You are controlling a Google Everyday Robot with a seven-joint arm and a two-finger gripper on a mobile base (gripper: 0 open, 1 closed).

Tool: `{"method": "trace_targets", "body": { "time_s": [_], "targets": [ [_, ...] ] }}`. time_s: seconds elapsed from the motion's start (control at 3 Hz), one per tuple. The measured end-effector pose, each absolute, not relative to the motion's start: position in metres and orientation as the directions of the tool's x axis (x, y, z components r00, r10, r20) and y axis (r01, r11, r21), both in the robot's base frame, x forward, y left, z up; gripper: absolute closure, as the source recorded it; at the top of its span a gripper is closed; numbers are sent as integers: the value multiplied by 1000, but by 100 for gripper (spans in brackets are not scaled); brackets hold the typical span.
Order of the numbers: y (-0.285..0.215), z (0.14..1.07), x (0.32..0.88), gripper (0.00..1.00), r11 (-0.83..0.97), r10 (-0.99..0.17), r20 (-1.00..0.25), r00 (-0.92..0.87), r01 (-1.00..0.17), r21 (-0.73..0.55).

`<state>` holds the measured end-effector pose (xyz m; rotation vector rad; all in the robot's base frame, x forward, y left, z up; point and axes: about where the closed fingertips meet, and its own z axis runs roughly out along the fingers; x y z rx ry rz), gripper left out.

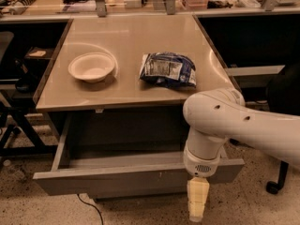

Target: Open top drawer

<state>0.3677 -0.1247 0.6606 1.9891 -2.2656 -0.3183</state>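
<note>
The top drawer is a wide grey handleless drawer under the tan table. It stands pulled well out, and its inside shows as a dark hollow. My white arm comes in from the right and bends down in front of the drawer's right end. My gripper hangs below the wrist with pale yellowish fingers pointing at the floor, in front of the drawer front near its right end. It holds nothing that I can see.
On the table top sit a white bowl at the left and a blue snack bag at the right. A black chair base stands at the right. A cable lies on the speckled floor below the drawer.
</note>
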Motion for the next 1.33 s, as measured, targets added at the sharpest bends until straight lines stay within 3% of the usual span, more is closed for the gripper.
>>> {"method": "trace_targets", "body": {
  "time_s": [0.33,1.33],
  "targets": [
    [-132,646,347,0,100,-993,-28,-113,-948,302],
    [-140,656,324,0,78,-994,-44,-97,-944,322]
  ]
}}
